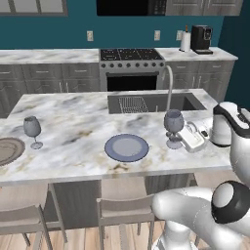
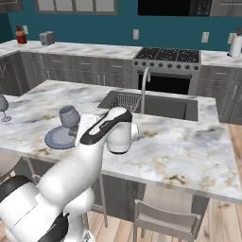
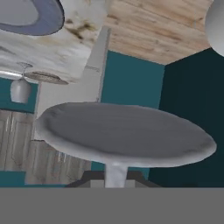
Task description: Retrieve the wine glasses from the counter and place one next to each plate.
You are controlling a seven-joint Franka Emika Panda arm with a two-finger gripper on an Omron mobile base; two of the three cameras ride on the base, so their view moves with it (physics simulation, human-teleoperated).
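Here, two wine glasses (image 1: 174,126), two plates (image 1: 126,147)

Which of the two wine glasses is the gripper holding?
The glass right of the blue plate; the gripper is closed on it. The other glass stands free beside the brown plate.

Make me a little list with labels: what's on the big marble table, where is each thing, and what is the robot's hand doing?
surface: white-grey marble island with a sink
blue plate: pale blue-grey round plate near the front edge
brown plate: brownish-grey ringed plate at the island's left end
first glass: grey translucent stemmed wine glass standing upright just right of the brown plate
second glass: matching grey wine glass, upright, right of the blue plate
gripper: white two-finger gripper, shut on the second glass's stem
glass foot: on or just above the marble, cannot tell which
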